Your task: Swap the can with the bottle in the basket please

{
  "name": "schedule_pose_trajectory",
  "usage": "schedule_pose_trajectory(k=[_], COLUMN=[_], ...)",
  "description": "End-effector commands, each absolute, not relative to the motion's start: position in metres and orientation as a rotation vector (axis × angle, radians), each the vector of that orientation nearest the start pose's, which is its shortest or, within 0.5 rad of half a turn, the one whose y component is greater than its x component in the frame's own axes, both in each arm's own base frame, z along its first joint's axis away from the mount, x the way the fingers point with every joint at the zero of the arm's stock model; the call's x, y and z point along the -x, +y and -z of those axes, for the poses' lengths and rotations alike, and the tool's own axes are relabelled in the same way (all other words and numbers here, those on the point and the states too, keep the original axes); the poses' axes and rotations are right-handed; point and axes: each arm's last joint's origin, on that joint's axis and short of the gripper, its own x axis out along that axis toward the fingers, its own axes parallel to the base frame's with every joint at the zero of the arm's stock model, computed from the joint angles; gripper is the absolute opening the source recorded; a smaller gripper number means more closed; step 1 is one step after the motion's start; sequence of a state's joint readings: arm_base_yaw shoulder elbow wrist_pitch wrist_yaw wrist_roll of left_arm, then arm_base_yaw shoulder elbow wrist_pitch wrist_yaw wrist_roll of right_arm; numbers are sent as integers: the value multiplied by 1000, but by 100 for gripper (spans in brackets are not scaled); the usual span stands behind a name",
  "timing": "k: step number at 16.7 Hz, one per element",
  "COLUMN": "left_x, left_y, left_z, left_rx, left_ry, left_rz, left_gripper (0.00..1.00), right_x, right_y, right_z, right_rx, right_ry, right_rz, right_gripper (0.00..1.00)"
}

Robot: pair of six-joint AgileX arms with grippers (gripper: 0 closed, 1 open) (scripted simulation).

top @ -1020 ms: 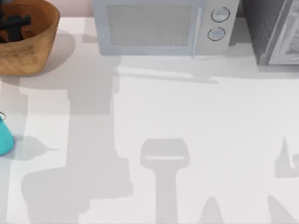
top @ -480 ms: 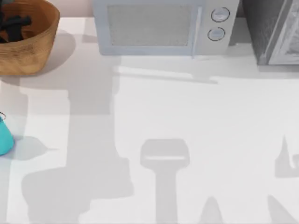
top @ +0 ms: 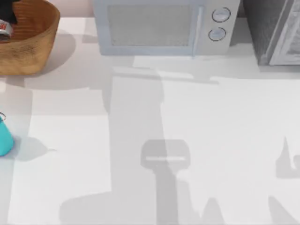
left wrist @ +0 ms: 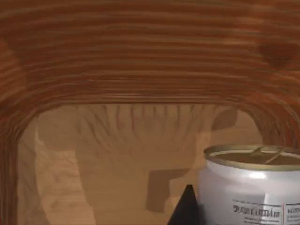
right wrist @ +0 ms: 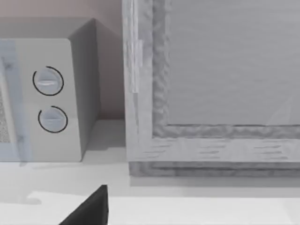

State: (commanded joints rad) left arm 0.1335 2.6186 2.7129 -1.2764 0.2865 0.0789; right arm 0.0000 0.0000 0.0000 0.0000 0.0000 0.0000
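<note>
A: Can (left wrist: 251, 185) first: where does it sit relative to the left tool?

B: Right beside it. In the left wrist view one dark fingertip (left wrist: 186, 208) of the left tool shows just next to the can's white wall, down inside the basket (left wrist: 140, 51). Whether that tool is wide, narrow or clamped on anything, I cannot tell.

A: How would you expect the can to handle?

B: Stiff metal, smooth and probably a bit slippery, likely light to moderate in weight. It stands upright with its dull gold top up, so I'd take it across the cylinder wall, below the rim, where the sides are parallel.

A: What's in the way?

B: The ribbed wicker wall curves close around it, so a lift likely has to go straight up before moving sideways. From above, the can (top: 4, 29) sits at the basket's (top: 40, 40) far left, at the worktop's (top: 197, 131) left rear.

A: And the bottle?

B: The teal bottle (top: 4, 138) stands on the worktop at the left edge, well in front of the basket. A microwave (top: 161, 28) sits along the back. The right arm seems parked near the microwave; a dark tip (right wrist: 91, 211) shows in its wrist view.
</note>
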Motion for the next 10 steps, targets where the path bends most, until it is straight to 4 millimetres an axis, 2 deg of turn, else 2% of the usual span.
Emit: schedule_pose_trajectory(k=[3, 5, 8, 10], left_x=[-497, -467, -406, -359], left_y=[56, 46, 30, 21], left_z=[-281, -317, -359, -374], left_rx=[155, 134, 104, 85], left_ry=[1043, 961, 829, 739], left_rz=[160, 161, 158, 153], left_gripper=[0, 0, 0, 0], right_x=[-106, -106, -106, -106], right_y=[-1, -1, -1, -1], right_z=[-160, -160, -160, -160], right_rx=[0, 0, 0, 0], right_ry=[0, 0, 0, 0], right_rz=[0, 0, 0, 0], right_gripper=[100, 100, 100, 100])
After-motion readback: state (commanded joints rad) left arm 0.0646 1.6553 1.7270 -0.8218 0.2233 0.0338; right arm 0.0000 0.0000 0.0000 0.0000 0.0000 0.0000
